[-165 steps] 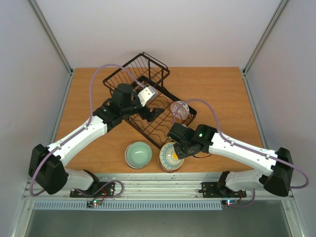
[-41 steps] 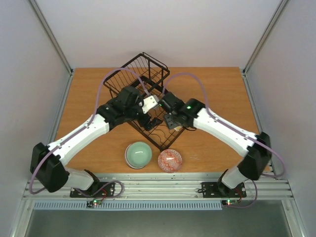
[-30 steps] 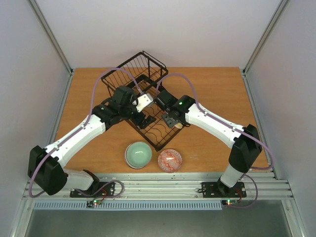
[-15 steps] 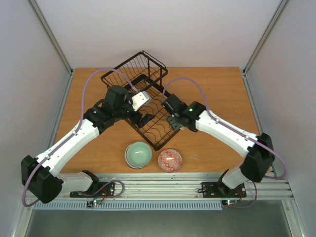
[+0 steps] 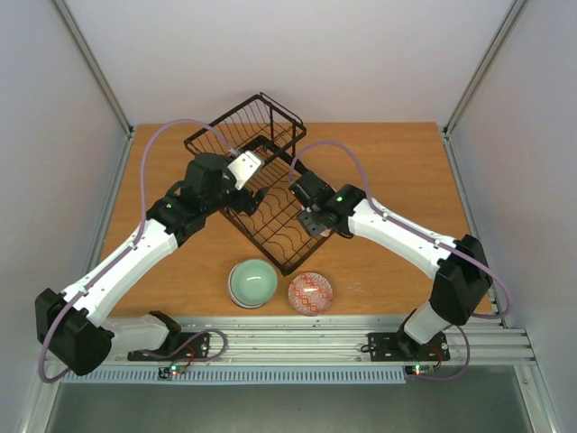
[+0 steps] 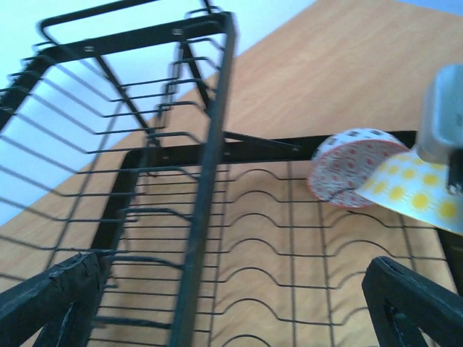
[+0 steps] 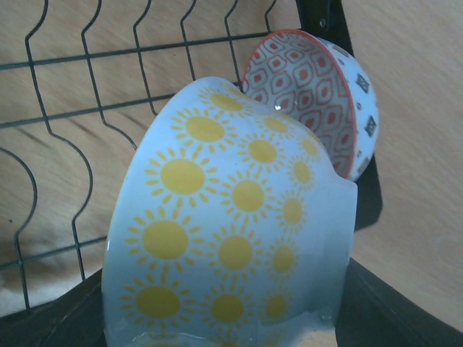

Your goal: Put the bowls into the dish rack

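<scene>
My right gripper (image 5: 315,215) is shut on the white bowl with yellow suns (image 7: 231,238), gripped on its sides by both fingers and tilted on edge over the right end of the black wire dish rack (image 5: 270,135). Just behind it a red-and-blue patterned bowl (image 7: 318,94) stands on edge in the rack (image 7: 327,25). My left gripper (image 6: 231,289) hangs open over the rack's slots (image 6: 217,108), empty, with the patterned bowl (image 6: 351,166) and the sun bowl (image 6: 412,199) ahead of it to the right. A mint green bowl (image 5: 252,281) and a pink-red bowl (image 5: 310,291) sit on the table.
The rack lies diagonally on the wooden table (image 5: 406,162), its raised basket section (image 5: 257,122) at the far end. The two loose bowls sit near the front edge, between the arm bases. Grey walls close in the table on both sides.
My left gripper has drawn back up and to the left along the rack. My right gripper has moved to the rack's right end with the sun bowl in it.
</scene>
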Motion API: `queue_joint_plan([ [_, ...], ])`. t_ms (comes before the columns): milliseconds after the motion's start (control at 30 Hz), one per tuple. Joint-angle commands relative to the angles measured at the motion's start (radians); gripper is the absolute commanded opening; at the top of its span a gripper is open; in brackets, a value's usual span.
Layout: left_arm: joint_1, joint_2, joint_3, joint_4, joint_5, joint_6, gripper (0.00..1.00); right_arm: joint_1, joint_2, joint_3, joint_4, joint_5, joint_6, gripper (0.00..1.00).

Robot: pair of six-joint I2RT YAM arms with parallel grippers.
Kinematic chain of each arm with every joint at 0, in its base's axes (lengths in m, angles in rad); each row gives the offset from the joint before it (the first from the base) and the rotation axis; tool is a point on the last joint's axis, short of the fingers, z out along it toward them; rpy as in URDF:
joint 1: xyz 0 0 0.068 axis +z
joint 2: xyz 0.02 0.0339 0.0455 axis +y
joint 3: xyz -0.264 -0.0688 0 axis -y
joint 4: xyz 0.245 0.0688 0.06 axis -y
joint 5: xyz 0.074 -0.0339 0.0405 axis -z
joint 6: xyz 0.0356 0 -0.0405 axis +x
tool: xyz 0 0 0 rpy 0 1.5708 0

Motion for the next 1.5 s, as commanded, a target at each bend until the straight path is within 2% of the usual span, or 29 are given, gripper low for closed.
queue_joint_plan([
  [0,0.018,-0.022,-0.015,0.102,-0.148,-0.025,0.99,-0.018,0.051,0.056,0.043,-0.008,-0.029,0.01],
  [500,0.03,-0.014,-0.034,0.122,-0.136,-0.02,0.99,-0.026,0.242,0.116,0.075,0.026,-0.08,0.01],
  [833,0.031,-0.005,-0.04,0.128,-0.127,-0.017,0.99,-0.028,0.272,0.114,0.056,0.024,-0.079,0.03],
  [900,0.031,-0.005,-0.04,0.127,-0.124,-0.016,0.99,-0.03,0.269,0.116,0.042,0.021,-0.071,0.13],
  [967,0.031,-0.003,-0.04,0.128,-0.121,-0.016,0.99,-0.031,0.262,0.115,0.034,0.028,-0.063,0.43],
  [1000,0.031,-0.003,-0.04,0.127,-0.12,-0.018,0.99,-0.031,0.26,0.114,0.035,0.039,-0.06,0.53],
  [1067,0.031,-0.003,-0.04,0.127,-0.115,-0.018,0.99,-0.032,0.254,0.11,0.033,0.063,-0.051,0.68],
  [1133,0.031,-0.003,-0.041,0.127,-0.11,-0.019,0.99,-0.031,0.253,0.11,0.03,0.092,-0.044,0.8],
  [1333,0.031,-0.004,-0.041,0.123,-0.104,-0.019,0.99,-0.03,0.238,0.103,0.016,0.162,-0.014,0.93],
  [1467,0.031,0.0,-0.041,0.124,-0.098,-0.019,0.99,-0.03,0.216,0.091,0.014,0.2,0.006,0.96],
])
